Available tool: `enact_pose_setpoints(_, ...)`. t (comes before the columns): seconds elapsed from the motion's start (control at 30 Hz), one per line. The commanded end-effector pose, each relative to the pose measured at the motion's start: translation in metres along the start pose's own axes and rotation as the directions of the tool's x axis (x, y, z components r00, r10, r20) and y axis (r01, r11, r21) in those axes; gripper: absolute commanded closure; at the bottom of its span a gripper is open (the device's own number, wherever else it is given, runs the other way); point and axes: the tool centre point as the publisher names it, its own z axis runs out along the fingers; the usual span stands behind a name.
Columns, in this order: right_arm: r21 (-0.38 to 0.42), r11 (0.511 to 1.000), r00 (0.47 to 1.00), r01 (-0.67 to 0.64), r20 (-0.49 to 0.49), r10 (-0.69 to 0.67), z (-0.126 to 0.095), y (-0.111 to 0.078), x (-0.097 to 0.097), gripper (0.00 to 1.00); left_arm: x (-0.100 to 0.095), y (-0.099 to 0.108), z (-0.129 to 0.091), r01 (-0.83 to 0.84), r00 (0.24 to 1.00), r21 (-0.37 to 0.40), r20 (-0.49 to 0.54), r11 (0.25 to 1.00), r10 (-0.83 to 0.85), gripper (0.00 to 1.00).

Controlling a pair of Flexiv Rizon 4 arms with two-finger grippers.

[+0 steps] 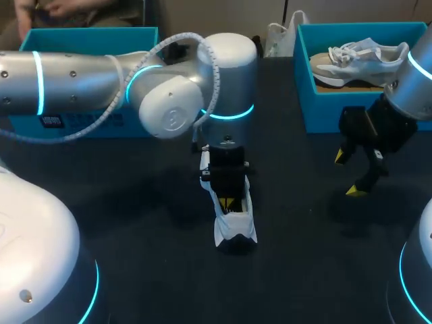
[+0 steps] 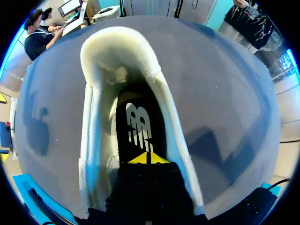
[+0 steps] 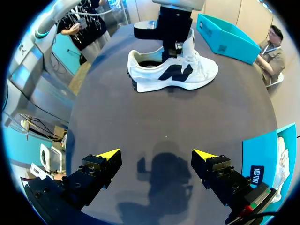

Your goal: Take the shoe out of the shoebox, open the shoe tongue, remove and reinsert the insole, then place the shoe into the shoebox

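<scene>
A white sneaker (image 1: pixel 236 229) with a dark side logo stands on the dark table near its middle, heel toward the front edge. My left gripper (image 1: pixel 228 201) reaches straight down into its opening. In the left wrist view its yellow tips are shut together (image 2: pixel 147 158) and rest on the black insole (image 2: pixel 139 125), which lies flat inside the sneaker (image 2: pixel 93 117). I cannot tell whether they pinch the insole. My right gripper (image 1: pixel 347 174) hangs open over bare table to the right, holding nothing (image 3: pixel 156 157). From there the sneaker (image 3: pixel 173 72) lies well ahead, with my left arm (image 3: pixel 173 18) above it.
A teal shoebox (image 1: pixel 337 111) at the back right holds a second pale shoe (image 1: pixel 364 59), just behind my right gripper. Another teal box (image 1: pixel 88 37) stands at the back left behind my left arm. A white bag (image 1: pixel 278 37) sits between them.
</scene>
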Motion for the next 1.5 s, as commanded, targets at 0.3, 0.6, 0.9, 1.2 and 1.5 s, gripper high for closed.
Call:
enact_pose_setpoints(0.3,0.003,1.000,1.000,-0.001,0.001,0.001,0.001,0.001,0.001,0.00,0.001,-0.013,-0.008,-0.023,0.987,-0.086,-0.163,0.996,0.009,1.00)
enact_pose_setpoints(0.6,0.003,1.000,1.000,-0.001,0.001,0.001,0.001,0.001,0.001,0.00,0.017,-0.005,0.019,0.034,0.980,-0.046,-0.193,0.998,-0.042,1.00)
enact_pose_setpoints(0.9,0.003,1.000,1.000,-0.001,0.001,0.001,0.001,0.001,0.001,0.00,0.011,-0.009,0.013,0.080,0.996,-0.011,-0.038,0.997,-0.080,1.00)
enact_pose_setpoints(1.2,0.003,1.000,1.000,-0.001,0.001,0.001,0.001,0.001,0.001,0.00,0.002,-0.014,-0.003,0.093,0.994,-0.019,0.052,0.996,-0.092,1.00)
enact_pose_setpoints(1.5,0.003,1.000,1.000,-0.001,0.001,0.001,0.001,0.001,0.001,0.00,-0.001,-0.015,-0.031,0.025,0.998,-0.120,-0.061,0.992,-0.033,1.00)
